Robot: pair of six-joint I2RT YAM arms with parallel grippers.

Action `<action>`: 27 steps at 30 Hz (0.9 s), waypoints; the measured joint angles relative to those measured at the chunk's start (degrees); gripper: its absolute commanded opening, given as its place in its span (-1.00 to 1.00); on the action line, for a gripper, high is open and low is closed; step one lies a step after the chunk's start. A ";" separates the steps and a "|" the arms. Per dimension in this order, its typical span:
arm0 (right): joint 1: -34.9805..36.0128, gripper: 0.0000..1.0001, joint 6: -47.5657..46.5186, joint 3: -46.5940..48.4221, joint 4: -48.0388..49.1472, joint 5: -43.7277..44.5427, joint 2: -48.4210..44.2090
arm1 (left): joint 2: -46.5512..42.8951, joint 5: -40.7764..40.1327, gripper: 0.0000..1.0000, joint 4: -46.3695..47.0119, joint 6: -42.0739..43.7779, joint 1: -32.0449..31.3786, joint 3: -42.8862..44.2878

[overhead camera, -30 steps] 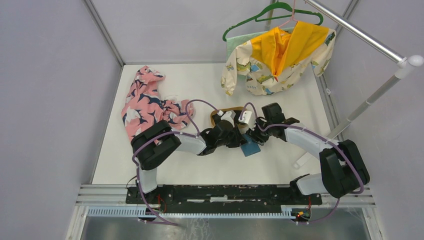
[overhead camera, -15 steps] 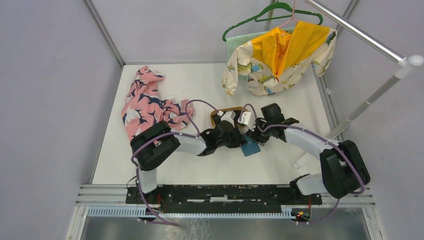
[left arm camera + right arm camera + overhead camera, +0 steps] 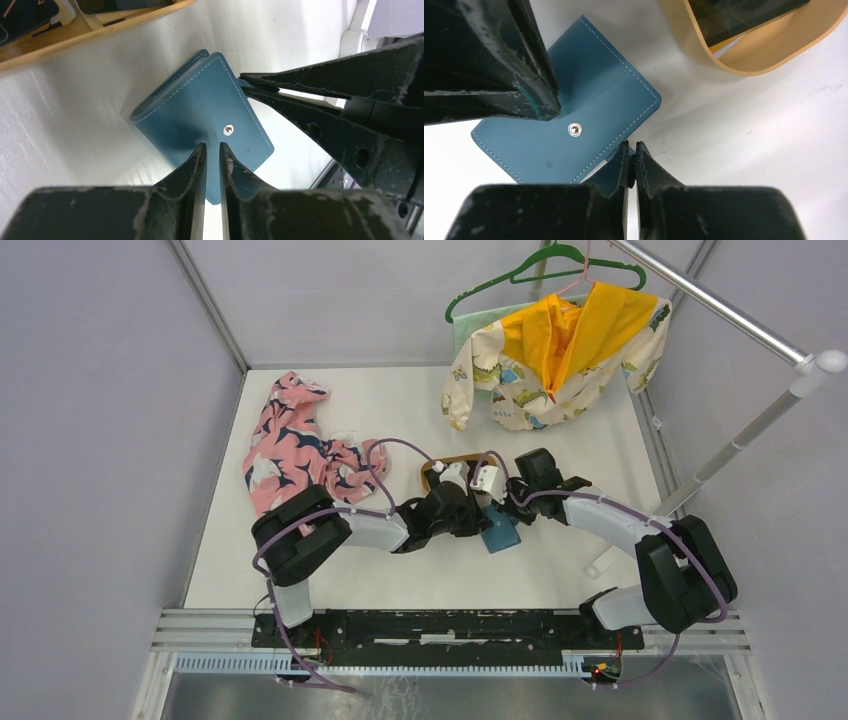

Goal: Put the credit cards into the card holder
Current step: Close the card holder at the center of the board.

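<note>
Teal-blue card holder [image 3: 197, 107], folded shut with its metal snap [image 3: 228, 129] uppermost, is shown lying flat on the white table [image 3: 400, 400]. It is placed just nearer the arm bases than the tan wooden tray [image 3: 749, 62] and is not in contact with it. The credit cards [image 3: 744, 12], dark and flat, are contained in the tray; their number cannot be told. The holder is met from opposite sides by the two arms. The left gripper [image 3: 210, 146] is set over the holder's face near the snap, its fingers drawn almost together with only a narrow slit between them. In the left wrist view a sliver of teal is seen in that slit. The right gripper [image 3: 631, 146] is pressed together on the opposite stitched edge, its tips pinching the teal piece that sticks out from under it, and a lower teal layer is visible beside them. A pink floral garment [image 3: 290, 440] is spread at the table's far left. A yellow-lined printed garment [image 3: 560, 350] is hung from a pink hanger [image 3: 545, 265] on a metal rail [image 3: 720, 315] at the far right.
</note>
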 measured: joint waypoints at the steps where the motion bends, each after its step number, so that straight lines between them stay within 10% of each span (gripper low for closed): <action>1: 0.09 -0.89 0.00 0.00 0.07 -0.31 0.00 | -0.50 -0.02 -0.56 -0.13 0.00 -0.07 -0.31; 19: 4.96 -0.87 -0.46 0.20 3.30 -12.61 0.17 | -9.99 -1.01 -0.54 -0.46 0.07 -0.57 -8.33; 27: 6.23 -0.18 -1.18 2.49 2.56 -13.84 2.80 | -15.76 -2.34 -0.65 -1.64 0.15 -0.57 -11.56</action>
